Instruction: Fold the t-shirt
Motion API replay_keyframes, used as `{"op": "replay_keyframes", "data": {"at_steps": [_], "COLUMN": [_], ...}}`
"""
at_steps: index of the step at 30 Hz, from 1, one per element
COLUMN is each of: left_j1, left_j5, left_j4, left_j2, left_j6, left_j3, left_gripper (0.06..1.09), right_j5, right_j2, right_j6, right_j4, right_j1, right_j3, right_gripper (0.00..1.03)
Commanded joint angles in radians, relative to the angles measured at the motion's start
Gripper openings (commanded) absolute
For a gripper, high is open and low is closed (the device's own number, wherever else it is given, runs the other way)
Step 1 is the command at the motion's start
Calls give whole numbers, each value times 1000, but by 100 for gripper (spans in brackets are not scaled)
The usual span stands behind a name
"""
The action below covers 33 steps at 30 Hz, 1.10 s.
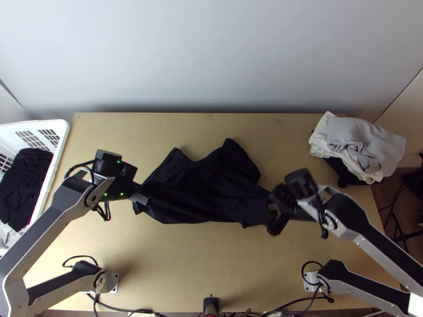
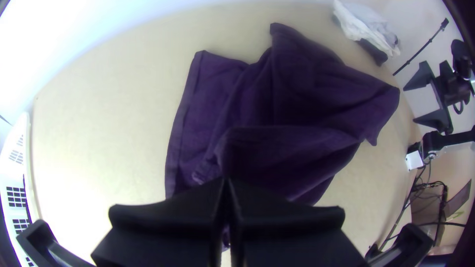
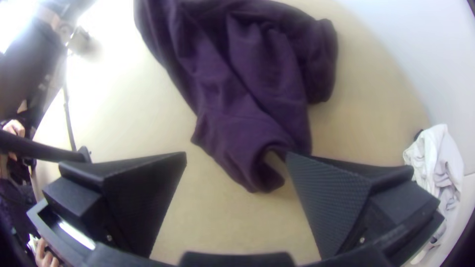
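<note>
Left gripper, pinching dark t-shirt, rumpled, bunched

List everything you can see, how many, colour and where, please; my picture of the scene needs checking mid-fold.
T-shirt: 1, dark, rumpled mid-table
Table: 1, light wood, beneath the t-shirt
Basket: 1, white, beside the table's left end
Dark cloth: count unclear, in the basket
Light cloths: count unclear, white and grey, far right corner
Wall: 1, pale, behind
Cables: several, black, near edge
Arms: 2, silver and black, left and right
Left pincer: 1, black, shut on the t-shirt's left end
Right pincer: 1, black, open at its right end
</note>
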Motion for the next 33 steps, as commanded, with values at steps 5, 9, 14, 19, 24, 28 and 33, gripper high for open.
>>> {"op": "replay_keyframes", "data": {"at_steps": [5,9,14,19,24,28,33], "left_j1": [7,5,5,7,7,7,5], "left_j5": [2,2,4,4,4,4,6], "left_j4": [-6,-6,-6,-22,-30,-30,-30], "left_j2": [-16,-12,-6,-11,-19,-19,-17], "left_j6": [-4,-4,-3,-3,-1,2,3], "left_j3": [-6,-5,-1,8,2,2,6], "left_gripper": [9,9,9,9,9,9,9], "right_j5": [15,15,33,66,99,121,150], "right_j2": [27,100,183,240,277,286,287], "right_j6": [-41,-67,-75,-73,-73,-70,-73], "right_j4": [40,84,210,329,400,432,455], "right_j1": [236,287,312,282,240,220,197], "right_j3": [-77,-91,-148,-171,-184,-195,-206], "right_gripper": [94,93,93,93,93,84,63]}}
